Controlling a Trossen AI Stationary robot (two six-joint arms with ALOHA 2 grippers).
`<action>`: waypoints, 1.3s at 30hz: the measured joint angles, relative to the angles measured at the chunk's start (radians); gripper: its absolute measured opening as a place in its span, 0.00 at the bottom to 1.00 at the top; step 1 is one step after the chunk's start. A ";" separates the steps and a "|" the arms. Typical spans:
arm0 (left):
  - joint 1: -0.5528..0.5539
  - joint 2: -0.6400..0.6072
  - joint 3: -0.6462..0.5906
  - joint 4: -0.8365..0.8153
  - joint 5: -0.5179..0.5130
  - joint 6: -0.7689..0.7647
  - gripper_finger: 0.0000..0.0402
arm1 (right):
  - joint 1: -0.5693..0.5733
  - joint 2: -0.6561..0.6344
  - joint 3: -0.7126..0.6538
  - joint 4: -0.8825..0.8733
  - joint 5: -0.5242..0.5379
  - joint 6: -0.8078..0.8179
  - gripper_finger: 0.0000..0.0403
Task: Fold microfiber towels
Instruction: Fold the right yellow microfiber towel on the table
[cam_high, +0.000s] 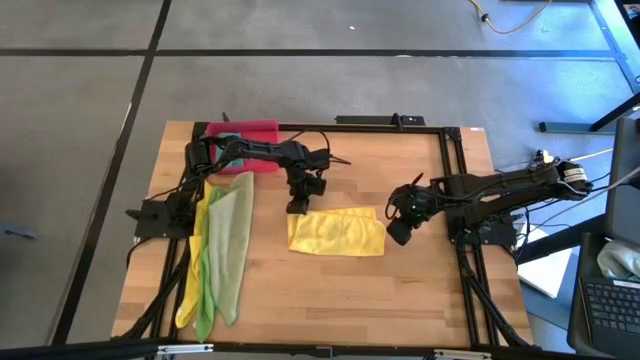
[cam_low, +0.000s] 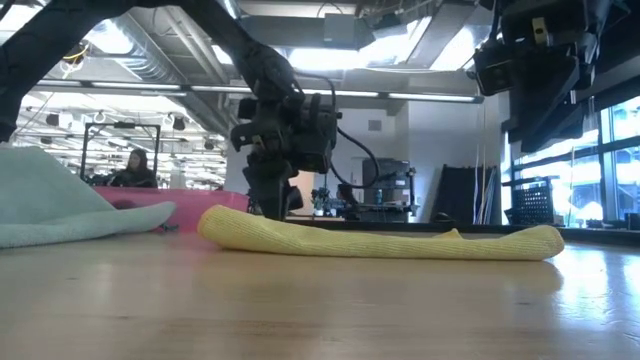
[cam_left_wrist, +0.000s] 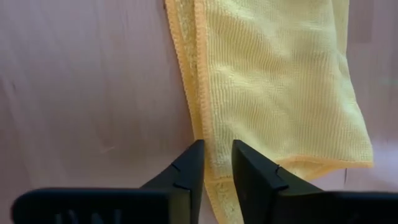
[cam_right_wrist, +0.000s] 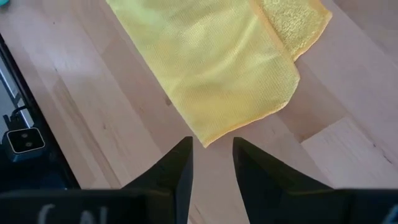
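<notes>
The left gripper (cam_left_wrist: 217, 163), slightly parted, straddles the folded yellow microfiber towel's (cam_high: 337, 231) edge on the wooden table (cam_high: 330, 290); the right gripper (cam_right_wrist: 212, 155) hovers slightly parted, empty, beside it.

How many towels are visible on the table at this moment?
4 can be told apart. One yellow towel lies folded at mid-table; a pale olive towel, a bright green towel and a second yellow towel overlap at the left. More may be hidden.

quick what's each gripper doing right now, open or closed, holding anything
Left gripper: open, narrow gap, down at the yellow towel's edge, holding nothing.
Right gripper: open, empty, above the towel's corner.
</notes>
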 joint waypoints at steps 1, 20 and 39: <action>-0.001 0.000 0.002 0.000 0.001 0.000 0.16 | 0.000 0.000 0.000 0.001 0.000 0.001 0.29; -0.015 0.000 0.002 -0.044 0.011 0.000 0.00 | 0.000 0.000 0.000 0.006 0.001 0.008 0.29; -0.033 -0.076 0.064 -0.201 -0.040 -0.077 0.00 | -0.026 0.046 0.000 0.036 0.081 -0.118 0.29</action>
